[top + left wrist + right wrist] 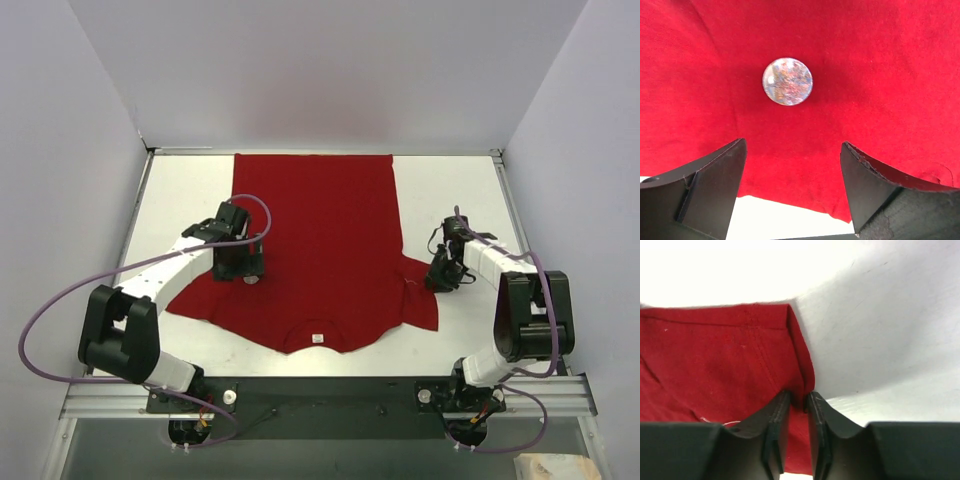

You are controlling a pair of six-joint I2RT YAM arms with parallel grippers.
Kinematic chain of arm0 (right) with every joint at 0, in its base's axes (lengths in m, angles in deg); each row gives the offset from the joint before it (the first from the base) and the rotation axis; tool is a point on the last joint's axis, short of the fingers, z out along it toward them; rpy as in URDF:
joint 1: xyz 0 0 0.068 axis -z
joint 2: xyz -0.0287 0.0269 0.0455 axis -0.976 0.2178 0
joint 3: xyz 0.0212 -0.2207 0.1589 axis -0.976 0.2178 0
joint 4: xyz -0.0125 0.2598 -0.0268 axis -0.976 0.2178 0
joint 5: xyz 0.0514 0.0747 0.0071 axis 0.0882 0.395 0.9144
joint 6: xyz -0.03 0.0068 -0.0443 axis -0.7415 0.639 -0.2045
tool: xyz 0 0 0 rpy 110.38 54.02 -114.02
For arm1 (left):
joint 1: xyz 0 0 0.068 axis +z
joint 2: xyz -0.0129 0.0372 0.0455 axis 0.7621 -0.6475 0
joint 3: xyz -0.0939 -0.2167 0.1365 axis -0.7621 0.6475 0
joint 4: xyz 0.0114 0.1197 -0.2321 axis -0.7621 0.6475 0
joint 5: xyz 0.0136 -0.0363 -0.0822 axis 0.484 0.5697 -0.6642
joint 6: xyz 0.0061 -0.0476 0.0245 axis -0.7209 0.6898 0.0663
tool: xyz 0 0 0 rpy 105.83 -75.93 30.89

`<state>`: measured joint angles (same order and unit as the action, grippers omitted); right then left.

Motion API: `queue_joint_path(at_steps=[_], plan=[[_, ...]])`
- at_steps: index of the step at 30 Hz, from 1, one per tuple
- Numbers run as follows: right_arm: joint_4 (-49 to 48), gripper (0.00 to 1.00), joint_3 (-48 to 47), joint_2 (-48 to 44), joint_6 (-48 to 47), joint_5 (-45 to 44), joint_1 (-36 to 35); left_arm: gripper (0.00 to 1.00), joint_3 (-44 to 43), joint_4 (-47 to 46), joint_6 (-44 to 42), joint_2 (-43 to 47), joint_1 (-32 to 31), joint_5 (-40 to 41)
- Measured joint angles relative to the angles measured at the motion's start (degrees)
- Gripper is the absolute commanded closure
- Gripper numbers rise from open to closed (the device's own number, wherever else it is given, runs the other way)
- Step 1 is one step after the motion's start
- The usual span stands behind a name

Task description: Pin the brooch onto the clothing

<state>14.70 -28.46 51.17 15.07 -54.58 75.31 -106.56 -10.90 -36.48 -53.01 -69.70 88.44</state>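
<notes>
The clothing [320,240], a red short-sleeved T-shirt, lies flat on the white desk [450,190]. Its collar faces the arm bases, and a small white label [318,338] shows at the collar.

The brooch [787,81] is a round, shiny, mottled disc. It rests on the red fabric on the left arm's side of the shirt, near where sleeve meets body. In the top view it is a small pale spot [252,281] just below the left wrist. Whether its pin passes through the cloth cannot be told.

The left pincer [793,145] hangs over that spot with its fingers spread wide, touching neither brooch nor cloth as far as can be seen. The brooch lies just ahead of the gap between them.

The right pincer [799,397] is at the outer edge of the opposite sleeve [420,290]. Its fingers are pressed nearly together, nipping a raised fold of the sleeve hem [801,365]. White desk shows beyond the fold.
</notes>
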Motion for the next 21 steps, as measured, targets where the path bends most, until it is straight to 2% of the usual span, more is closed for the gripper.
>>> queue_joint_path(at_steps=[2,12,18,21], plan=[[1.1,0.84,-1.3,1.2,0.0,-1.2,-0.2,0.15,1.2,-1.2,0.9,0.2,-0.3,-1.1],[6.2,0.83,-7.3,5.3,-2.2,-9.7,-0.5,0.15,5.1,-2.1,2.5,-4.6,-0.2,-1.8],[8.0,0.80,-9.6,5.3,-3.3,-14.1,-1.2,0.15,5.9,-2.0,2.6,-6.1,-0.3,-1.6],[8.7,0.72,-9.7,5.1,-3.5,-15.9,-2.5,0.15,5.9,-2.0,2.6,-6.1,-0.3,-1.3]])
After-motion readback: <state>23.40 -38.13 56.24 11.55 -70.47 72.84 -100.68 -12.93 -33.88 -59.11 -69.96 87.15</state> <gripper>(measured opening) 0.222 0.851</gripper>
